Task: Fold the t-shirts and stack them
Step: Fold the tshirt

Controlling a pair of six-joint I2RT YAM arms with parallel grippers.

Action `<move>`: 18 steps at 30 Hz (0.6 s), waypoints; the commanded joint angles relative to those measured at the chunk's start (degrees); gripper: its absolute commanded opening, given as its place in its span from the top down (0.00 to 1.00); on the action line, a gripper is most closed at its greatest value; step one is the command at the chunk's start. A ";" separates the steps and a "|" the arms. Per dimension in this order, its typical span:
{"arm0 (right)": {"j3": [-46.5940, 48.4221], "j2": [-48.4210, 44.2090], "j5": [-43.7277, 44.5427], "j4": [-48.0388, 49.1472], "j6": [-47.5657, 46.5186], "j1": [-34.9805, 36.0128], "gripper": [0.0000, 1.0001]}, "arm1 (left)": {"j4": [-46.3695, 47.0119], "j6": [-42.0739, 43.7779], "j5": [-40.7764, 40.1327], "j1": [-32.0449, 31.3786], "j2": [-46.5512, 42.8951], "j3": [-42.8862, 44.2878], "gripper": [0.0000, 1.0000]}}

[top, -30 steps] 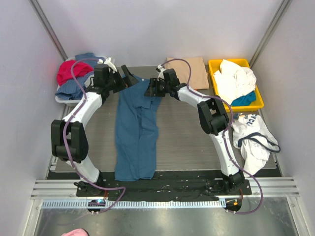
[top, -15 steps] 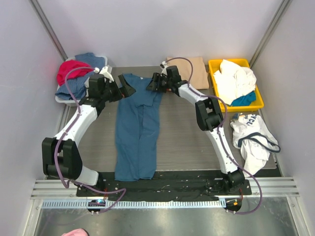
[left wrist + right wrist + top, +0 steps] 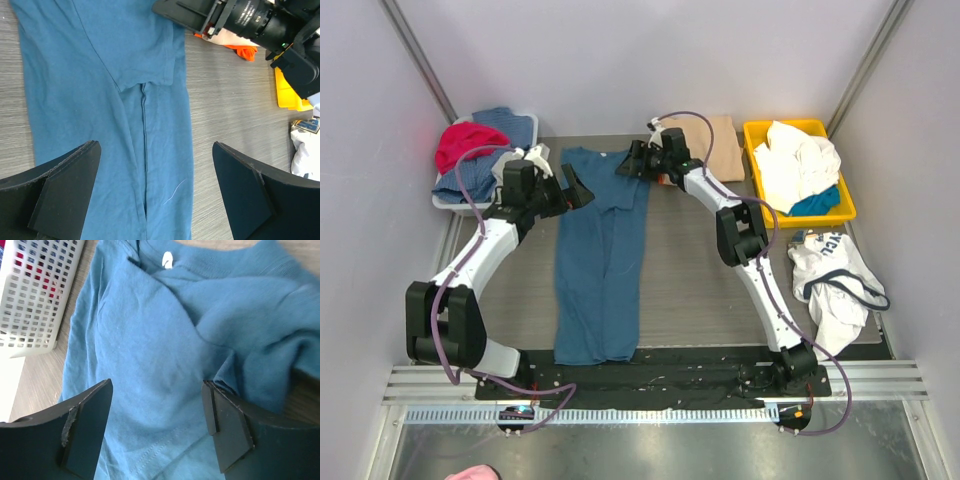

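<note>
My left gripper (image 3: 155, 150) and right gripper (image 3: 156, 385) are wide open, with the blue shirt (image 3: 600, 260) right under them. I'd pinch both corners together, then fold evenly.

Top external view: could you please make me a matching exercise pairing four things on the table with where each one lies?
Things:
1. teal-blue t-shirt
2. tan t-shirt
3. yellow bin
4. white basket

Places:
A. far right corner
B. laid out long down the middle
C. far left corner
D. folded at the far edge, right of centre

Pairs: 1-B, 2-D, 3-A, 4-C.
</note>
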 commanded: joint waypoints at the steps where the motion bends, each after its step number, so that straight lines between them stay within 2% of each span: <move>1: 3.03 -1.30 -3.45 3.02 -1.16 -2.37 0.18 | 0.71 0.98 -0.43 0.06 -1.97 0.11 0.00; 5: 0.58 -5.77 -8.20 6.79 0.59 -2.55 0.15 | 0.54 0.54 -0.07 0.14 -3.72 0.29 0.00; 8: -4.95 -11.75 -11.80 14.25 4.01 -2.64 0.13 | -0.16 0.80 -0.25 0.06 -5.13 0.81 0.00; 12: -12.75 -18.87 -14.00 17.70 7.01 -2.55 0.11 | -1.57 1.15 -0.42 0.14 -7.50 1.17 0.00; 14: -16.46 -24.38 -13.67 16.75 7.02 -2.55 0.10 | -2.01 0.45 -0.25 -0.03 -8.38 0.38 0.00; 18: -31.98 -36.17 -6.58 10.43 2.46 -1.41 0.09 | -3.15 0.18 -1.38 -0.65 -11.89 -2.61 0.00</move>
